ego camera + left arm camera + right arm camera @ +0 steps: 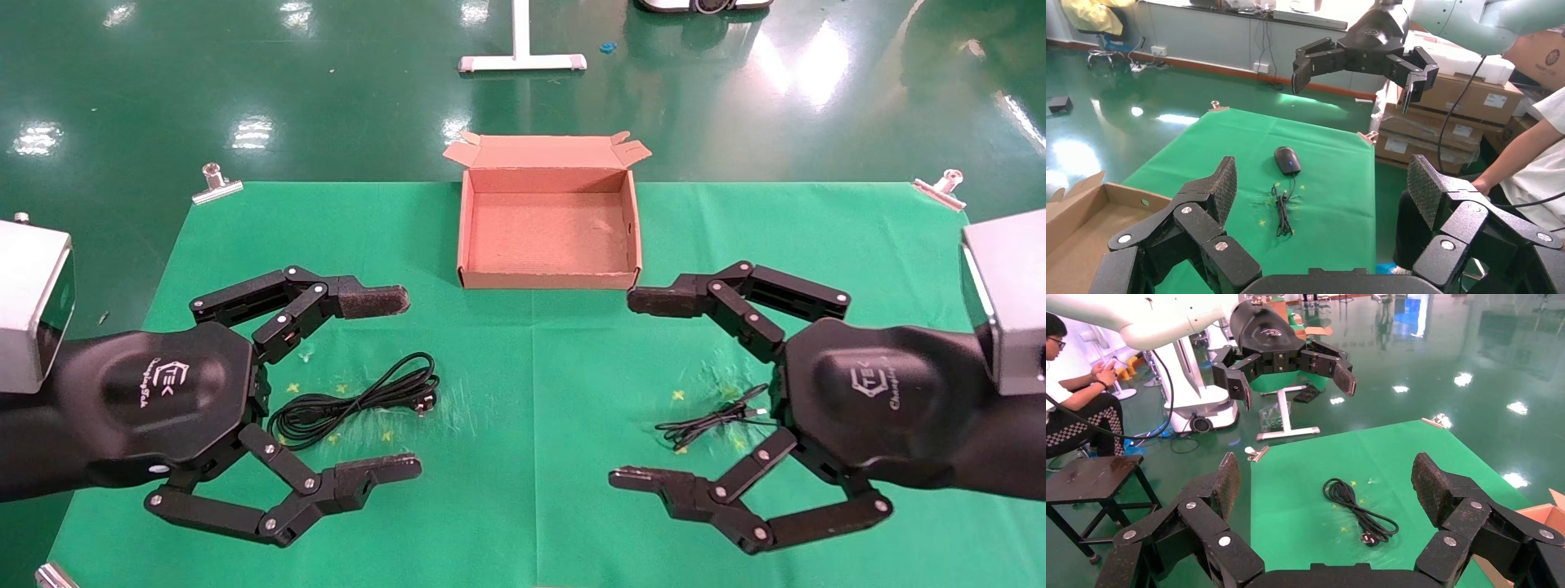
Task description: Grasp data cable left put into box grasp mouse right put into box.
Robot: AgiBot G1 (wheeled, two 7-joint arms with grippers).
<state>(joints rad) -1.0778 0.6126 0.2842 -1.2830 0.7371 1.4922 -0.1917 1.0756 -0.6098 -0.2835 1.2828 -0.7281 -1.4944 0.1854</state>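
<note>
The long, thick black power cable (353, 400), looped with a chunky plug at one end, lies on the left of the green-clothed worktop (531, 490), beneath the left gripper (392, 384), whose fingers are spread wide and hold nothing; the right gripper (637, 388) hovers likewise wide on the right; the shallow brown cardboard box (547, 279) sits empty at the far middle. The cable looks limp and light (loops may spill), so pinching across the bundled middle seems best; the small black rounded mouse (1287, 160) looks rigid and smooth, best gripped across its sides. The head view hides the mouse under the right arm, showing only its thin cord; the left wrist view shows it plainly.
</note>
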